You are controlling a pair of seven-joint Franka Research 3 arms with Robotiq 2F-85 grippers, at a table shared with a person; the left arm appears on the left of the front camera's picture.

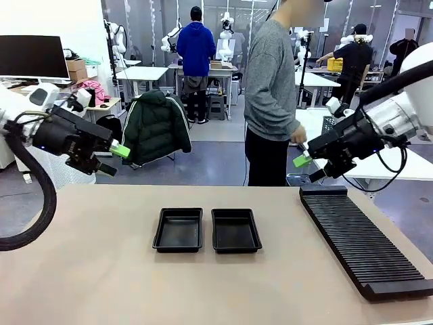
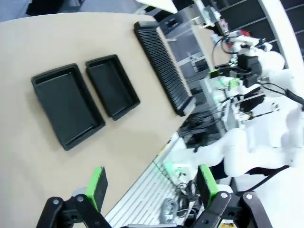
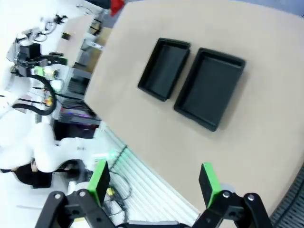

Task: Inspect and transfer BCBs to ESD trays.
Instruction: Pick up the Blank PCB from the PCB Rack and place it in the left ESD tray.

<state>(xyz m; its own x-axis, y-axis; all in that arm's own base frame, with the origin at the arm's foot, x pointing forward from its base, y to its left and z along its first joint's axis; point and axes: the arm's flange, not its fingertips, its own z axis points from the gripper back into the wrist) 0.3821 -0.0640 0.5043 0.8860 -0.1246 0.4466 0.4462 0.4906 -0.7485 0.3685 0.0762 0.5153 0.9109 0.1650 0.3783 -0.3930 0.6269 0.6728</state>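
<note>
At mid-table (image 1: 101,271), two black trays (image 1: 178,230) are seen side by side, bare inside — judged light, stiff, slick plastic, best pinched at a flared rim. The left gripper (image 1: 114,160) and right gripper (image 1: 309,168) are held spread wide, nothing grasped — well above the trays.

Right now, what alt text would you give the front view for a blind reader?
Two empty black ESD trays sit side by side on a tan table, a long ribbed black rack to their right. The left gripper and right gripper hover open at either side, holding nothing; a person in grey stands beyond the table.
</note>
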